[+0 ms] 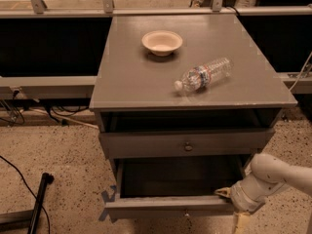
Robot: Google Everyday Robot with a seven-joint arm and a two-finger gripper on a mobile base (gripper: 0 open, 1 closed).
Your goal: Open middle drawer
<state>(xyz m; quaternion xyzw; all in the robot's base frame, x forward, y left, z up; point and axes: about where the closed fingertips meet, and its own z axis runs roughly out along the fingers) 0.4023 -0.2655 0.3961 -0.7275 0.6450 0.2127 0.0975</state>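
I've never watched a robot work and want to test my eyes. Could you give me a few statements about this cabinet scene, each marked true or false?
1. A bowl sits on the cabinet top. True.
2. The water bottle stands upright. False: it lies on its side, to the right of the bowl and nearer the front edge.
3. The middle drawer is pulled out, with its dark inside showing. True.
4. The gripper hovers over the bowl. False: it is low on the right, at the right end of the middle drawer's front.
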